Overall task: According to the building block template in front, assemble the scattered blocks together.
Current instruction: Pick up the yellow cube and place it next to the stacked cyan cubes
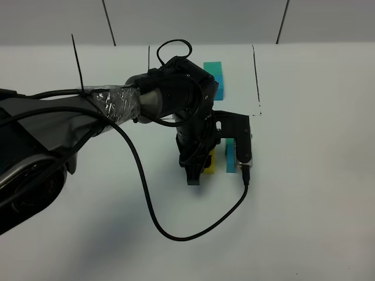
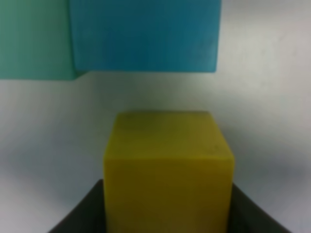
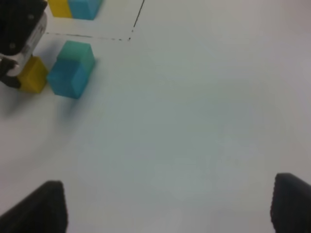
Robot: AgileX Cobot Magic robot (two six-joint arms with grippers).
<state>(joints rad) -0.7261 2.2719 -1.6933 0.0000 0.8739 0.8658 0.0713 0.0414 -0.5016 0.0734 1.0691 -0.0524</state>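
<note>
1. One yellow cube (image 2: 167, 165) sat clamped in the left gripper (image 1: 193, 178), just short of the blue cube (image 2: 146, 34); right gripper (image 3: 167, 208) gaped empty.
2. Crooked pushing risked skewing the teal cube (image 2: 34, 39) too.

Yellow cube (image 2: 167, 165) sits just beside the touching blue cube (image 2: 143, 34) and teal cube (image 2: 34, 39) (framed template (image 1: 213, 69) beyond).

The yellow cube (image 2: 167, 165), sky-blue cube (image 2: 143, 34) and teal cube (image 2: 34, 39) are plain, the table (image 2: 272, 121) white
</note>
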